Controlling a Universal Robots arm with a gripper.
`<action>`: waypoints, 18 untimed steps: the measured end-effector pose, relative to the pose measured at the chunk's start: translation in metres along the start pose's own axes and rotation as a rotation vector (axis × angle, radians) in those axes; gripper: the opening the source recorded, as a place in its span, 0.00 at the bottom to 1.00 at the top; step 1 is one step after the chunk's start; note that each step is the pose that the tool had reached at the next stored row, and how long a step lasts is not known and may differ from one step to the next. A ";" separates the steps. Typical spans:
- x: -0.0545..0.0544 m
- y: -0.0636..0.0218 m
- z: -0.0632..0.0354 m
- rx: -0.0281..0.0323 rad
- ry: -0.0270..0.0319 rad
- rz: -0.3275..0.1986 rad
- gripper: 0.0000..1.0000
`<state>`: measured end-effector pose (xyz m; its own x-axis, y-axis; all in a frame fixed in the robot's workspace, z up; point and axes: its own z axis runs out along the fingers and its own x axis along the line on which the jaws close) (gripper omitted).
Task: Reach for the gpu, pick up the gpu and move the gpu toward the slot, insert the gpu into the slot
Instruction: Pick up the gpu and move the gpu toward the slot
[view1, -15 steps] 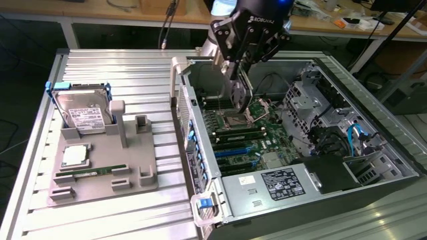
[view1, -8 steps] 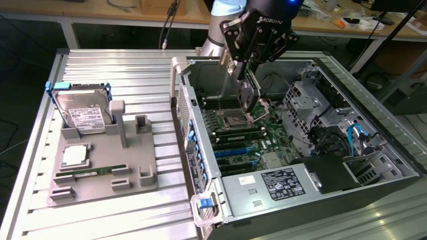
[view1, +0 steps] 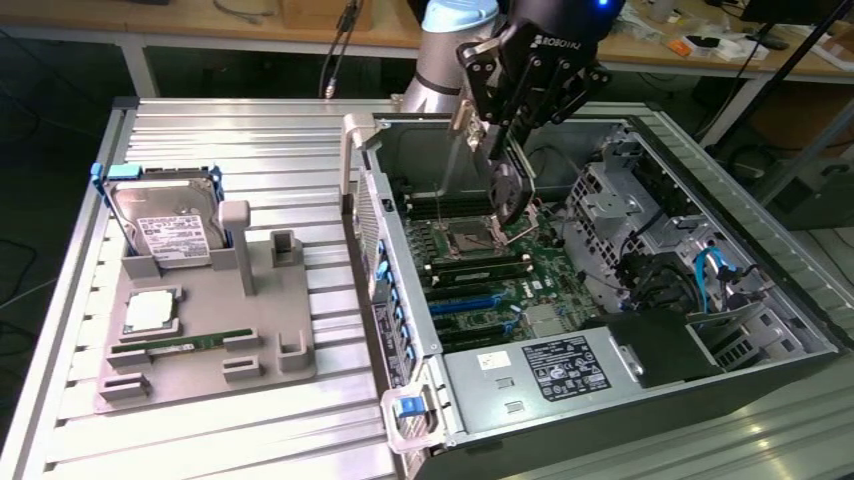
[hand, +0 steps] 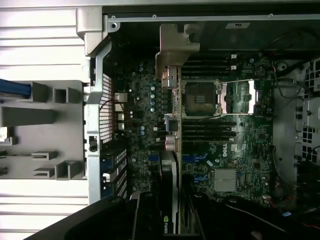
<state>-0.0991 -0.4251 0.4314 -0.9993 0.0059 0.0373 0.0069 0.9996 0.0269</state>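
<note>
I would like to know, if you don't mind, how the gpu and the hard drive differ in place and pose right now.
The gpu hangs from the gripper over the motherboard inside the open case; the hard drive sits in the grey holder outside it. The gpu is seen edge-on; the hard drive leans back, showing its white label. Neither is mounted in the case.

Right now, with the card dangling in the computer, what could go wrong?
The gripper holds the gpu over the processor socket, apart from the blue slot; dipping here might hit the socket. Its silver bracket sits near the case wall and could catch there. A tilted card may jam in the slot.
</note>
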 end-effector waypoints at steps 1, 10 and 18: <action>-0.003 0.0000 0.0000 0.0002 0.0000 0.000 0.27; -0.029 0.0002 0.0004 0.0020 -0.0001 -0.001 0.27; -0.052 0.0002 0.0007 0.0045 0.0000 -0.003 0.27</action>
<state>-0.0475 -0.4251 0.4288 -0.9993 0.0032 0.0373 0.0040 0.9997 0.0224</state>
